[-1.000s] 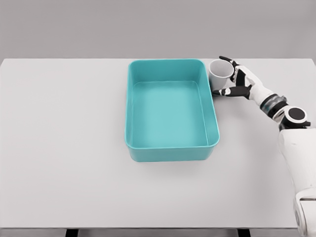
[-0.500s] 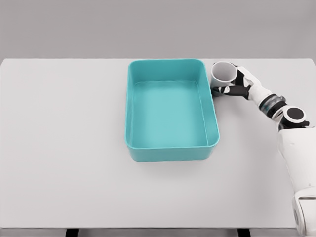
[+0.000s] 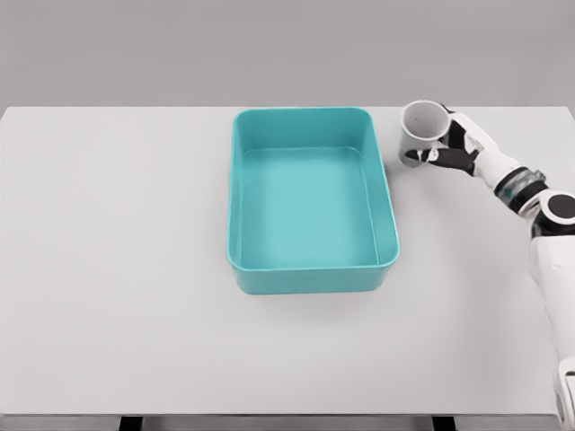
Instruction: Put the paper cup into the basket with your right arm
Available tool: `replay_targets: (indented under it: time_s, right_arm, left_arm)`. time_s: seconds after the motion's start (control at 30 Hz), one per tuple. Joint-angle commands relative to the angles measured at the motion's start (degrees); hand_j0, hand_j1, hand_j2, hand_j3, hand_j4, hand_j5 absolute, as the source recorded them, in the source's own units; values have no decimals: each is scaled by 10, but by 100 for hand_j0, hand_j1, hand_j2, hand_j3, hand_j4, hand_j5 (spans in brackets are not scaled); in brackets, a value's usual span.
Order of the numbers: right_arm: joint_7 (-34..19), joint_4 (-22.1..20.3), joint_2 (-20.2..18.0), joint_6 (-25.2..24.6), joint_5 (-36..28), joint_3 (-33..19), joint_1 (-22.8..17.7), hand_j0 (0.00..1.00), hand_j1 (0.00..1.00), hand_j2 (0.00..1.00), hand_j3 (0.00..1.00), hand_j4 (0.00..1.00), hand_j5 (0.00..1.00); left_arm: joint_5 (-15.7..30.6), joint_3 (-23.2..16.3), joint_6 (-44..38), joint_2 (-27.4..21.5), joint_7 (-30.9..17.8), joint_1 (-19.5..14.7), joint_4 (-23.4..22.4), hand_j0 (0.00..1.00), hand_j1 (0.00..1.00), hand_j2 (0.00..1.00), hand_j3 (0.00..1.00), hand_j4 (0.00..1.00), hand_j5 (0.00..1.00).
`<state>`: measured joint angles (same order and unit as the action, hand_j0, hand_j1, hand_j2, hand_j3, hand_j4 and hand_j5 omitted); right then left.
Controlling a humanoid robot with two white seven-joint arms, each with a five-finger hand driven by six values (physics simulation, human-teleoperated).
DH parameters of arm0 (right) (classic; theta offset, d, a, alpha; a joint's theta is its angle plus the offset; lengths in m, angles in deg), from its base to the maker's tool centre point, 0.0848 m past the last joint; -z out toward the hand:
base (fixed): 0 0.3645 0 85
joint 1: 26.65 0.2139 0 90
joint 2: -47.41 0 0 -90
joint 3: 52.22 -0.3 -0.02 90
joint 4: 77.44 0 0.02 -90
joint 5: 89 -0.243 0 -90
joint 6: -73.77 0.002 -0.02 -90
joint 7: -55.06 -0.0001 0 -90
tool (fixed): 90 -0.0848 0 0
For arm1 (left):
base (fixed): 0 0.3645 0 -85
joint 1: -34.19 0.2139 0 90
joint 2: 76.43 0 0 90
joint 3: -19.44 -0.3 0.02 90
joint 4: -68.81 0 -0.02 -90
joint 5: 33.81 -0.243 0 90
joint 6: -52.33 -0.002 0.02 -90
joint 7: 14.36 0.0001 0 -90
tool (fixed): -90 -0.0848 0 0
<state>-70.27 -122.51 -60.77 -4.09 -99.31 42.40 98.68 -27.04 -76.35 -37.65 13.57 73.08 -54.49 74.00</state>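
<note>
White surface: table (image 3: 117,269) fills most of view, matte, pale grey-white; front edge shows at bottom w/ dark leg stubs under it.
Room: plain grey wall (image 3: 180,45) behind far table edge, featureless.
Basket: teal rectangular basket (image 3: 235,215), rounded corners, sits mid-table, long side running away from camera; inside shows only bare floor.
Paper cup: white paper cup (image 3: 420,130), just right of basket's far-right corner, apart from rim, not inside; mouth tilted toward camera and a bit left, so interior is visible.
Right hand: right hand (image 3: 452,148) wraps cup from the right side; dark-tipped fingers (image 3: 422,156) curl under and around cup's lower wall, grasping it.
Right arm: white arm (image 3: 548,233) comes in from right edge, forearm angled up-left to wrist, black joint disc near elbow.
Cup vs table: looks raised off surface, but can't tell for sure from this angle.
Hidden: cup base and far side covered by fingers; thumb hard to make out behind cup.
Cut off: right arm's upper part runs out of frame at right/bottom-right; table's side edges meet the frame borders.
Left arm: not seen.
</note>
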Motion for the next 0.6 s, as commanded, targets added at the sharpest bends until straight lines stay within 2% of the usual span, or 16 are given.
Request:
replay_targets:
  time_s: [0.0, 0.27, 0.57]
  right_arm:
    - [3, -30, -12, -1, -6, -1, -3, 52, 52, 52, 52, 52, 52]
    - [3, -188, -33, 3, -6, -14, -61, 52, 52, 52, 52, 52, 52]
    - [3, -292, -41, 9, -3, -8, -80, 52, 52, 52, 52, 52, 52]
  left_arm:
    - [0, 0, 0, 0, -1, 0, 0, 100, 100, 100, 100, 100, 100]
    - [0, 0, 1, 0, 0, 0, 0, 100, 100, 100, 100, 100, 100]
    - [0, 0, 1, 0, 0, 0, 0, 100, 100, 100, 100, 100, 100]
